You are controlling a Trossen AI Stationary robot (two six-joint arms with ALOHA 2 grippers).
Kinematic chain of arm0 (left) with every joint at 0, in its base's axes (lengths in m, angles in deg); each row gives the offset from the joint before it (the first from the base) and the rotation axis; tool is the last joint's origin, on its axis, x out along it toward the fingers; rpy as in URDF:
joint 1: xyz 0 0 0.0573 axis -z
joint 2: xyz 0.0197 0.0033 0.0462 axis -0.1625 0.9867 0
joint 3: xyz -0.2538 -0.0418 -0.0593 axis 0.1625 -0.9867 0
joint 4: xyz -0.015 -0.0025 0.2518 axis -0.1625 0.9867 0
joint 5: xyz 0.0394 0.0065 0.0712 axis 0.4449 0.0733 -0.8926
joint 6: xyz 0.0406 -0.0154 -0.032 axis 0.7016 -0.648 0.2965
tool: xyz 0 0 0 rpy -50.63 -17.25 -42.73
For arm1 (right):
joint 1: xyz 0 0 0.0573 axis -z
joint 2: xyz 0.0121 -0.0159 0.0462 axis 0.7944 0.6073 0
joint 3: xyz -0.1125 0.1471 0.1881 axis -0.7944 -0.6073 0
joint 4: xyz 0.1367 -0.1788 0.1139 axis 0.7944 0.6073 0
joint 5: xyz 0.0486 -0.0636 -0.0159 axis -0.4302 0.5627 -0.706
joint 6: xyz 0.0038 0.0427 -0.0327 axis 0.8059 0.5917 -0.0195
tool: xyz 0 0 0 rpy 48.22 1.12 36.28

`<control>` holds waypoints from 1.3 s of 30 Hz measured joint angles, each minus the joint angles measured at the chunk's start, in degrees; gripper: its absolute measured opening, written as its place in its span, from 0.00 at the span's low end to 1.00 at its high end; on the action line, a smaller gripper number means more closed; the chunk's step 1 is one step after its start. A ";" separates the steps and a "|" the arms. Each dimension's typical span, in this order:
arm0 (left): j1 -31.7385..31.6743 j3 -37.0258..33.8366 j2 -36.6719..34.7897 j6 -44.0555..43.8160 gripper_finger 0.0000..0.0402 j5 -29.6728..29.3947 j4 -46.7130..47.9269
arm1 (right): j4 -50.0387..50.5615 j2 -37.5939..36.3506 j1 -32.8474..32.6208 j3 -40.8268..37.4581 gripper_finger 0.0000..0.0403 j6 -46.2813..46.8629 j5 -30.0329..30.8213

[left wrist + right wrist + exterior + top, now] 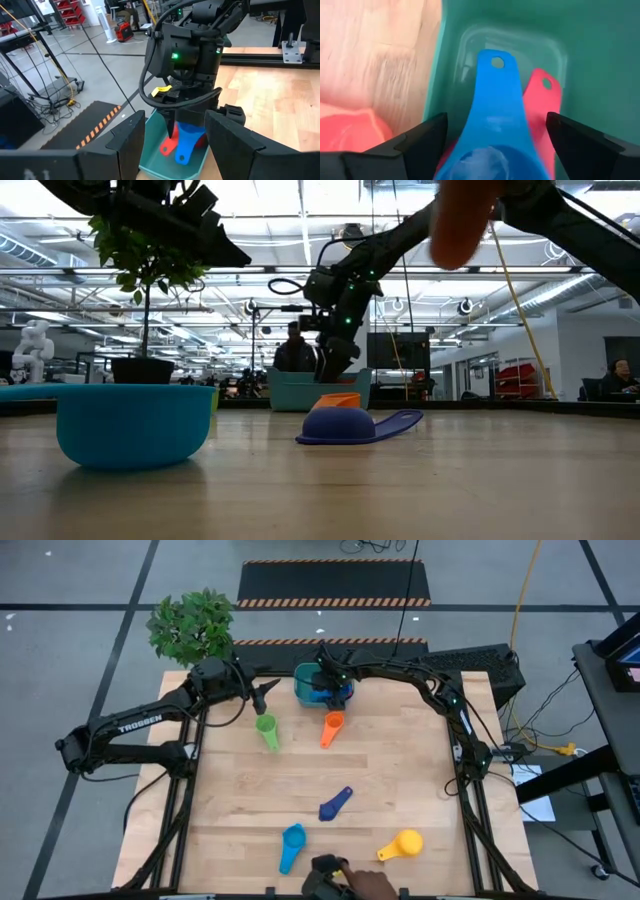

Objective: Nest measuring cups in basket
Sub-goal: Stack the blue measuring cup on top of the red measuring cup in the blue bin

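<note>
The teal basket (305, 686) stands near the table's far edge. A lighter blue cup (492, 125) lies in it on a red cup (542, 107), handles side by side. My right gripper (495, 142) is open and points down into the basket, a finger on either side of the blue cup's bowl. My left gripper (175, 145) is open just left of the basket, facing it. The green cup (267, 730), orange cup (331, 728), dark blue cup (336, 804), another lighter blue cup (291, 845) and the yellow cup (402, 845) lie on the table.
A potted plant (195, 625) stands off the table's far left corner. A person's hand (360, 883) shows at the near edge, and something blurred and orange (460, 220) hangs close to the low camera. Bare wood (400, 770) lies between the basket and the loose cups.
</note>
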 joint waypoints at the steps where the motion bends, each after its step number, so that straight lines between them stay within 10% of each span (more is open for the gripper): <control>1: 0.00 0.00 0.00 0.11 0.52 0.00 0.00 | -0.74 0.00 0.02 0.00 0.82 -0.02 -0.01; 25: 0.02 0.00 0.00 0.32 0.52 0.02 -0.01 | -0.38 -0.04 3.17 0.00 0.82 14.18 -3.19; 39: 0.02 0.00 0.00 0.70 0.52 0.04 0.48 | 0.98 -0.07 0.58 0.00 0.68 -0.51 -4.87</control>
